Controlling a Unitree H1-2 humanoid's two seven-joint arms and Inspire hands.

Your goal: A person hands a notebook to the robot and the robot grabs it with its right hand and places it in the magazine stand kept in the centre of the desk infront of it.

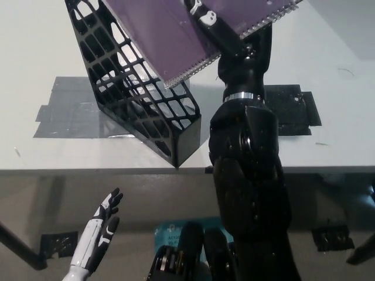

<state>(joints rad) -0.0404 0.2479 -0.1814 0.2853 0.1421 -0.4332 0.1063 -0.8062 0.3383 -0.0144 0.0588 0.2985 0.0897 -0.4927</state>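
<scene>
A purple spiral-bound notebook [170, 32] hangs at the top of the head view, tilted, its wire edge over the right wall of the black lattice magazine stand [137, 96]. My black right hand [225, 41] is shut on the notebook, fingers lying across its cover. The stand sits on the white desk [35, 52], over grey tape patches. My white left hand [99, 231] rests low at the lower left, below the desk edge, open with fingers spread.
Black tape patches [296, 111] lie on the desk right of my right arm. The desk's front edge [88, 171] runs across the middle of the picture. A teal object [170, 234] lies on the floor below.
</scene>
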